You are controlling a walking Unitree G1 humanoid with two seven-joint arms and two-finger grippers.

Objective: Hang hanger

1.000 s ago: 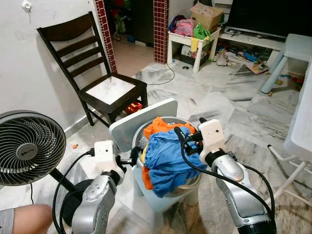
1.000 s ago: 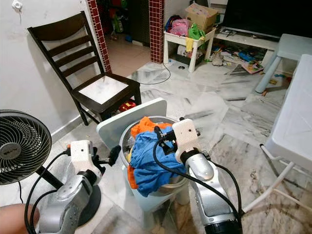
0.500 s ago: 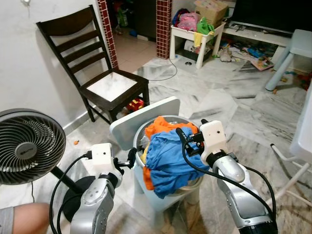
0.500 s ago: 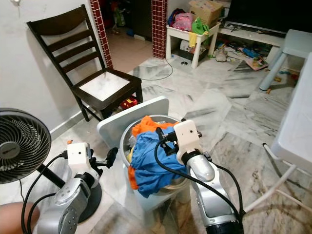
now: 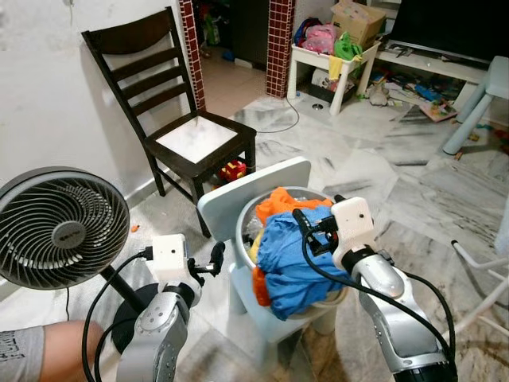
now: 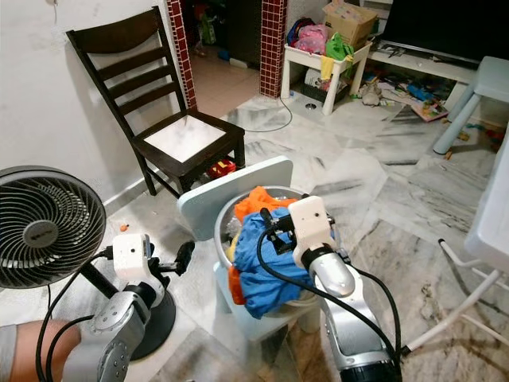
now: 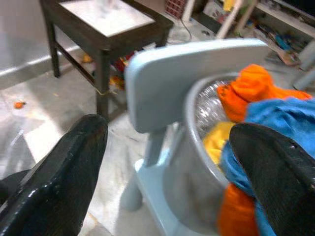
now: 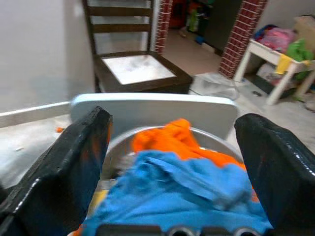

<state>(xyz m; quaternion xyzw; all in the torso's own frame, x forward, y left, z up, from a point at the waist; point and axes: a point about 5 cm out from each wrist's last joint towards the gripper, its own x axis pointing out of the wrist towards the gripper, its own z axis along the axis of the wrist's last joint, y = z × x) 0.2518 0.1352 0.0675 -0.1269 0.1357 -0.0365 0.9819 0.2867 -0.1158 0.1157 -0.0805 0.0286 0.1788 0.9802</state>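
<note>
A metal basin (image 5: 246, 216) heaped with clothes stands on a small pale blue chair (image 5: 242, 191). A blue garment (image 5: 296, 256) lies on top, with orange cloth (image 5: 285, 200) behind it and yellow cloth (image 7: 212, 145) underneath. My left gripper (image 5: 211, 263) is open, low at the basin's left side, level with the chair's backrest (image 7: 182, 73). My right gripper (image 5: 313, 237) is open just above the blue garment (image 8: 177, 191), holding nothing.
A dark wooden chair (image 5: 199, 135) stands against the wall behind the basin. A standing fan (image 5: 64, 227) is close on my left, and a person's knee (image 5: 56, 350) shows below it. A cluttered white table (image 5: 334, 56) stands far back. White furniture legs (image 5: 477, 274) stand at the right.
The whole picture has shifted to the right, so the camera has moved. Both grippers keep their places beside and over the basin, still open.
</note>
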